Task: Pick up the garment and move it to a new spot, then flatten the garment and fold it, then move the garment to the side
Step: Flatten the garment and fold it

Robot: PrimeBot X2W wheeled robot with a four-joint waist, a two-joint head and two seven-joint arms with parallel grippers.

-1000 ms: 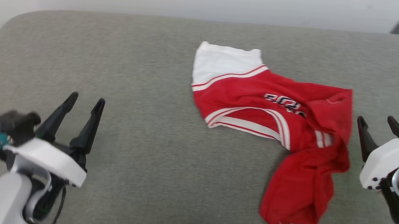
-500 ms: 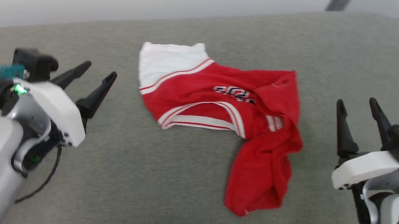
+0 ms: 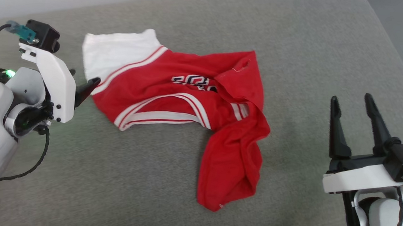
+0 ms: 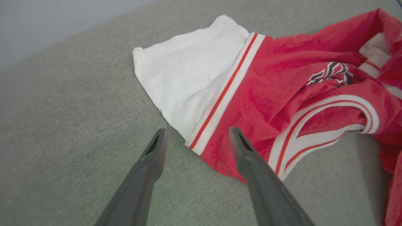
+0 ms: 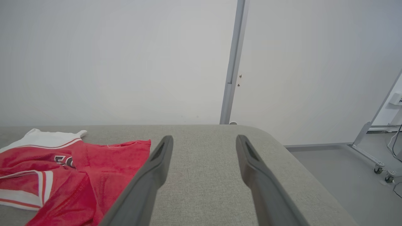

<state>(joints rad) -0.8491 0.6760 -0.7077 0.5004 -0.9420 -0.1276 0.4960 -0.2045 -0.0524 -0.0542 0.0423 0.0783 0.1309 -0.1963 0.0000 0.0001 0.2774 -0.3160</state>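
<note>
While the garment [image 3: 188,101] lies crumpled and unlifted on the grey fabric surface [image 3: 111,184], the step in hand reads as the first one: the pick-up.

Noted, left hand [image 4: 198,131]: released, fingers spread wide, nothing between them. One finger is over bare surface and the other over red cloth. The seam where the white sleeve [image 4: 188,78] meets the striped trim [image 4: 224,91] lies just ahead of the gap. Contact with the cloth: cannot tell; it looks just above.

Noted, right hand [image 3: 350,98]: likewise released and empty, well apart from the shirt. The red body is bunched off to its left and bare surface lies straight ahead of it.

Garment state: sleeve flat, chest lettering [image 3: 189,80] half buried in folds, collar band [image 3: 158,116] looped toward the left hand. A long red tail runs back between the two hands, nearer the right.

Judgement on the next move: the left hand needs to drop onto the sleeve seam and pinch through a layer or two. The right hand would have to swing to its left to reach a red edge if a two-point lift is wanted. The cloth is thin and limp, so a shallow pinch may slip or gather only the top layer.
</note>
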